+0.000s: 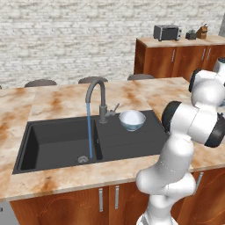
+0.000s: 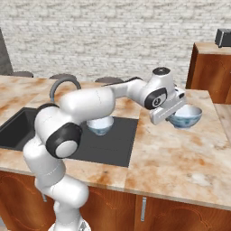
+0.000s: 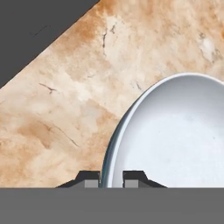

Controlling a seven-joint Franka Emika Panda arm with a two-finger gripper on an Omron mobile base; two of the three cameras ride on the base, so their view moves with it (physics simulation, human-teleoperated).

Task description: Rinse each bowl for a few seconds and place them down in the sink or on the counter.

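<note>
Hand view: one bowl's [image 3: 175, 135] rim is pinched between the clenched gripper's [image 3: 111, 180] fingertips, above the counter [image 3: 87, 87], beside the sink [image 2: 113, 144]. Another bowl [image 1: 132, 120] is seated on the sink's drainboard.

Behind my island I see a whitewashed brick wall [image 1: 66, 35] across the whole bkgd. Far right, a reddish-brown wood cabinet run w/ a beige marble-look top [image 1: 176, 57] and grey bar handles on its doors. On that top: a silver boxy toaster oven [image 1: 167, 32], then a small dark appliance [image 1: 191, 34] just beside it, then a brown wooden block-like item [image 1: 202, 31] nr the corner; can't tell what either is. Along the island's far edge, three dark grey rounded stool seats [image 1: 40, 82], only tops visible, spaced apart in a row. Bottom left corner, a pale grey panel edge [image 1: 5, 214], too cut off to ID.
</note>
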